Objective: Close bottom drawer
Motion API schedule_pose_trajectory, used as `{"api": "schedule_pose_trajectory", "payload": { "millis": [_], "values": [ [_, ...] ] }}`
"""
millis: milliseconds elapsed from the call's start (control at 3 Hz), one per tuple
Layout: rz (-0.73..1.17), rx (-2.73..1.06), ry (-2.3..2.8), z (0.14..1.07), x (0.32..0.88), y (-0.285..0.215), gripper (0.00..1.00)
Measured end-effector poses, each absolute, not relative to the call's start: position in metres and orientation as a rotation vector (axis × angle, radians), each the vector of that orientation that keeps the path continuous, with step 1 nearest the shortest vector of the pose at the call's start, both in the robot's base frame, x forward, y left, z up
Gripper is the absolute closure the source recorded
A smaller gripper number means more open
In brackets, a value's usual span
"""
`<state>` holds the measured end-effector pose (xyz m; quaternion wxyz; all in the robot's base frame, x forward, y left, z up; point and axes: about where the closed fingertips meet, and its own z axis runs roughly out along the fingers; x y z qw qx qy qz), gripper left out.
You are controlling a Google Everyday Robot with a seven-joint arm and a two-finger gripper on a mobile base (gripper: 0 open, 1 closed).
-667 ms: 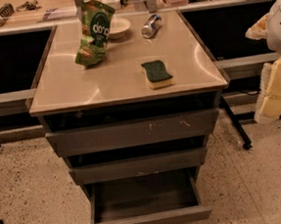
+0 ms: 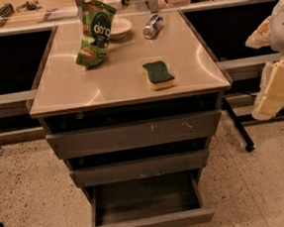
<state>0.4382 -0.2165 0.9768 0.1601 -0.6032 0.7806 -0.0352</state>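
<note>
The bottom drawer [image 2: 149,224] is a shallow dark-grey metal drawer with a plain flat front. It stands pulled far out at the foot of the cabinet, and its inside [image 2: 144,197] looks empty. Above it are the mid-width front [image 2: 139,168] and the widest front with pale scratches [image 2: 134,134], both pushed further in. My gripper [image 2: 274,91] shows as cream-coloured parts at the right edge of the camera view. It is to the right of the cabinet, higher than the bottom drawer and apart from it.
The cabinet top [image 2: 80,86] carries a green snack bag [image 2: 94,32], a white bowl [image 2: 119,27], a lying can [image 2: 153,26] and a green-and-yellow sponge [image 2: 158,75]. Dark counters flank the cabinet. A black stand leg [image 2: 237,127] rests on the speckled floor at the right.
</note>
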Motion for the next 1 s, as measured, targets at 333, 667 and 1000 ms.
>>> {"api": "schedule_pose_trajectory", "payload": {
  "millis": [333, 667, 1000],
  "values": [
    [-0.065, -1.709, 2.233, 0.949, 0.433, -0.220, 0.41],
    [0.026, -1.689, 2.239, 0.885, 0.427, -0.218, 0.64],
    [0.134, -1.706, 2.243, 0.809, 0.423, -0.212, 0.87]
  ]
}}
